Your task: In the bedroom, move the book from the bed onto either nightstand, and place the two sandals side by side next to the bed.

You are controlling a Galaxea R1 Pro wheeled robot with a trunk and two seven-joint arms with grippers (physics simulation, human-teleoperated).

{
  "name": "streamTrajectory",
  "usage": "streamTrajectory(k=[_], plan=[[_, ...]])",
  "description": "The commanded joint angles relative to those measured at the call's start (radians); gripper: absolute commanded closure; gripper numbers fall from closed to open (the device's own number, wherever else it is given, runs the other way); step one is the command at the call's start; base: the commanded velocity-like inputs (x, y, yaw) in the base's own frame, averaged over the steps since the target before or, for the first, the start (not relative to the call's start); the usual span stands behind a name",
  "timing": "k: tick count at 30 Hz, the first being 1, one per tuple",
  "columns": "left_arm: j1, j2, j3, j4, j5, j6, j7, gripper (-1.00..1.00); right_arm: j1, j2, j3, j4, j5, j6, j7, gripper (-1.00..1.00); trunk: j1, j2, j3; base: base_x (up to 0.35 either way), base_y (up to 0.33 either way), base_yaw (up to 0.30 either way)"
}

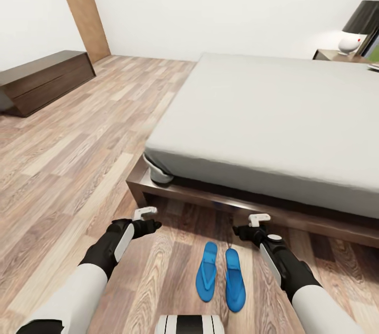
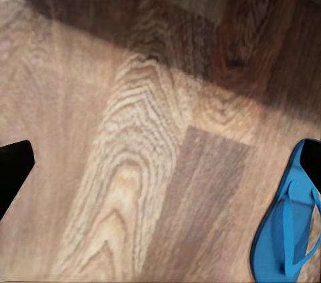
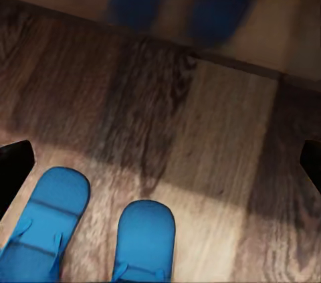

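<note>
Two blue sandals, the left sandal [image 1: 207,271] and the right sandal [image 1: 235,279], lie side by side on the wood-plank floor [image 1: 63,165] in the head view, parallel and just apart, near the dark frame of the bed [image 1: 273,113] at its corner. Its pale mattress is bare but for something small at the right edge of the view, and the book cannot be made out. The left gripper [image 1: 149,213] hangs over the floor beside the left sandal, the right gripper [image 1: 259,217] over the floor just past the right sandal; neither holds anything, though how wide the jaws stand is unclear from here. A long dark cabinet [image 1: 45,81] sits by the far wall, and a lamp [image 1: 358,28] stands on a nightstand [image 1: 331,55] beyond the bed. From the left wrist, both dark fingertips [image 2: 13,172] sit wide apart with bare planks between them, one sandal [image 2: 287,223] at the edge. From the right wrist, fingertips [image 3: 13,169] are likewise spread and empty above both sandals' rounded ends [image 3: 144,236].
</note>
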Motion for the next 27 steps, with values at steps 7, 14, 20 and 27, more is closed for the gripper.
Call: streamTrajectory(k=[7, 14, 20, 27], plan=[[0.0, -0.001, 0.001, 0.009, 0.001, 0.005, 0.0, -1.0, 0.0, -0.001, 0.002, -0.002, -0.004, 0.006, 0.0, -1.0, -0.002, 0.001, 0.019, 0.0, 0.0, 0.284], [0.0, -0.001, 0.001, 0.013, 0.001, 0.004, -0.001, -1.0, 0.0, -0.001, 0.001, -0.002, -0.003, 0.006, -0.001, -1.0, -0.004, 0.002, 0.034, 0.0, 0.0, 0.284], [0.0, 0.0, 0.001, 0.014, 0.001, 0.003, 0.0, -1.0, 0.0, -0.003, 0.0, -0.002, -0.002, 0.006, 0.0, -1.0, -0.007, 0.003, 0.057, 0.0, 0.0, 0.284], [0.0, 0.0, 0.001, 0.015, 0.001, 0.003, 0.0, -1.0, 0.0, -0.004, 0.0, -0.004, -0.001, 0.006, 0.002, -1.0, -0.01, 0.005, 0.081, 0.0, 0.0, 0.284]])
